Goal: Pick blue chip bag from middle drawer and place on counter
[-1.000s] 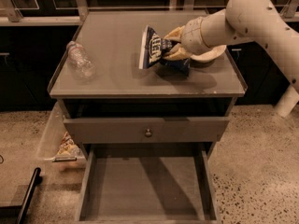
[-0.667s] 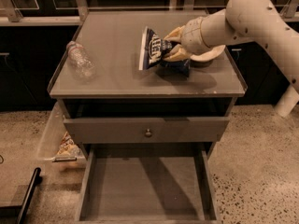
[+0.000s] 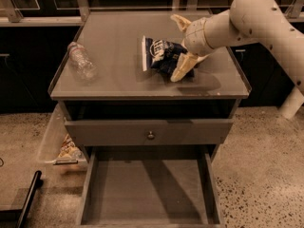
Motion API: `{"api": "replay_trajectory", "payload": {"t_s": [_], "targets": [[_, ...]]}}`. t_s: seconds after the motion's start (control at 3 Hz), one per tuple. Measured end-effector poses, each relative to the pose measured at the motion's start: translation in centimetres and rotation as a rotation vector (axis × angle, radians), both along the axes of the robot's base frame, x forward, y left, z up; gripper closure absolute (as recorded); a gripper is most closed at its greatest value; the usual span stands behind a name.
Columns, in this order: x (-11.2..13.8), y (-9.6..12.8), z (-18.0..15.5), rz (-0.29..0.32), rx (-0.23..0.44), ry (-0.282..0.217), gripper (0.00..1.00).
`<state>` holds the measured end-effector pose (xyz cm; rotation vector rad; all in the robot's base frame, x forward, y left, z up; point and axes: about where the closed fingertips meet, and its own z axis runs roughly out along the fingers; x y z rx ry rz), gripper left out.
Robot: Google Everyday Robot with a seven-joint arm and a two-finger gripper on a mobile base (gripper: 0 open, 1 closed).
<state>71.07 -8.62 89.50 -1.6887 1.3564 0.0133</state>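
The blue chip bag (image 3: 159, 56) lay on the counter (image 3: 114, 37), right of centre and well apart from the plastic water bottle (image 3: 81, 63). The gripper (image 3: 175, 48) sat at the bag's right end with its fingers spread wide, one above and one below, gripping nothing. The middle drawer (image 3: 147, 189) stood open below, its floor bare. The lower finger seemed to touch the crinkly bag, so a careless retreat might snag it and drag it toward the counter's front edge.

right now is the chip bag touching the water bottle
Apart. The camera view shows bare counter between the chip bag and the water bottle near the counter's left edge. The gripper is over the counter, open around the bag's right end.
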Motion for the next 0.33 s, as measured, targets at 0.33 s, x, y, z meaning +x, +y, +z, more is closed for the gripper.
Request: {"api": "replay_trajectory", "payload": {"t_s": [0.33], "targets": [[0.0, 0.0, 0.0, 0.0, 0.0, 0.0, 0.0]]}}
